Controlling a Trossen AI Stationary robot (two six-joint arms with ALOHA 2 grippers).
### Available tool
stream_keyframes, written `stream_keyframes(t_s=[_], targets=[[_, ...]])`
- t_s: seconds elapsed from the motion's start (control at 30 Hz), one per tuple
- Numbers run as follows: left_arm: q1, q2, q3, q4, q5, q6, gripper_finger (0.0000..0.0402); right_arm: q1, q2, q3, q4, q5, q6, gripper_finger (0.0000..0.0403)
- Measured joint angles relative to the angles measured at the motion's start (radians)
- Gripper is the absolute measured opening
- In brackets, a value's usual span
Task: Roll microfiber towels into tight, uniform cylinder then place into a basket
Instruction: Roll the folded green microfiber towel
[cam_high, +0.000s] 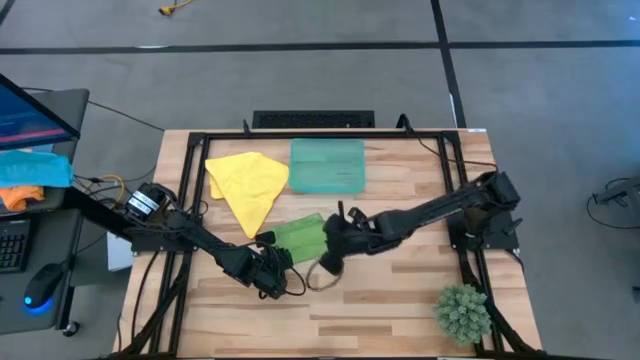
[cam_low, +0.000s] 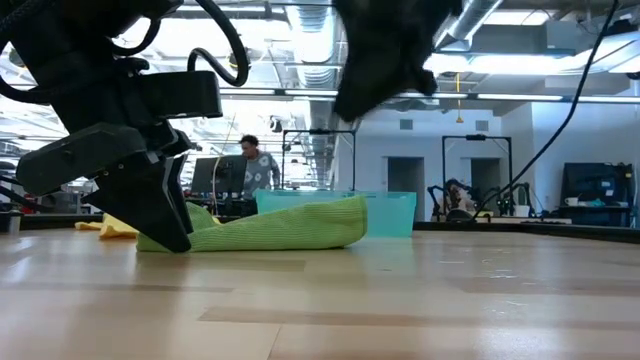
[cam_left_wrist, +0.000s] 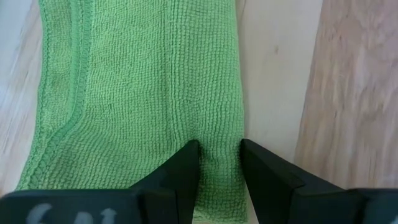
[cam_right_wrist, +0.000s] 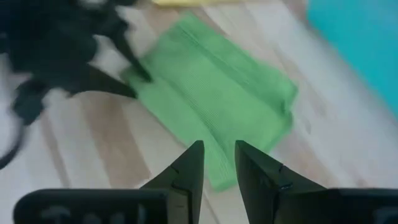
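Left gripper (cam_left_wrist: 219, 163) fingers are pinching the green towel (cam_high: 298, 236) edge on the surface; right gripper (cam_right_wrist: 218, 163) fingers are hovering released above it.

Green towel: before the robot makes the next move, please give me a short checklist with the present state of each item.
1. Left pincer grips one edge of the green towel: ok.
2. Right pincer is clear of the towel: ok, it hangs above it, fingers apart, holding nothing.
3. Towel is a tight roll: not ok, it lies folded flat.
4. Basket is free to receive: ok, nothing inside.
5. Yellow towel is rolled: not ok, it lies loose beside the basket.
6. Firmness of the left grip: cannot tell.
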Motion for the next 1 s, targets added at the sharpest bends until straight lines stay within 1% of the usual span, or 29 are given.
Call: stream_keyframes(t_s=[0.13,0.3,0.4,0.47,0.53,0.6,0.67,0.83,1.0], targets=[[-0.001,0.000,0.000,0.001,0.000,-0.001,0.0116,0.067,0.019,-0.001,0.061,0.048,-0.196,0.0113],[-0.002,0.000,0.000,0.001,0.001,-0.008,0.0116,0.115,0.122,-0.003,0.154,0.047,-0.437,0.0113],[-0.003,0.001,-0.001,0.001,0.000,-0.013,0.0115,0.122,0.172,-0.002,0.178,0.047,-0.528,0.0113],[-0.003,0.001,-0.001,0.002,0.001,-0.014,0.0116,0.115,0.206,0.001,0.203,0.049,-0.539,0.0110],[-0.003,0.001,-0.001,0.002,0.000,-0.014,0.0116,0.104,0.224,-0.004,0.182,0.048,-0.531,0.0102],[-0.003,0.001,-0.001,0.002,0.001,-0.014,0.0116,0.087,0.241,0.000,0.199,0.047,-0.514,0.0092],[-0.003,0.001,-0.001,0.002,0.000,-0.015,0.0116,0.069,0.246,-0.002,0.180,0.047,-0.498,0.0079],[-0.003,0.001,-0.001,0.001,0.001,-0.025,0.0116,0.020,0.246,-0.002,0.136,0.047,-0.394,0.0048],[-0.003,0.001,-0.001,0.000,0.001,-0.026,0.0116,-0.021,0.246,-0.001,0.115,0.046,-0.324,0.0020]])
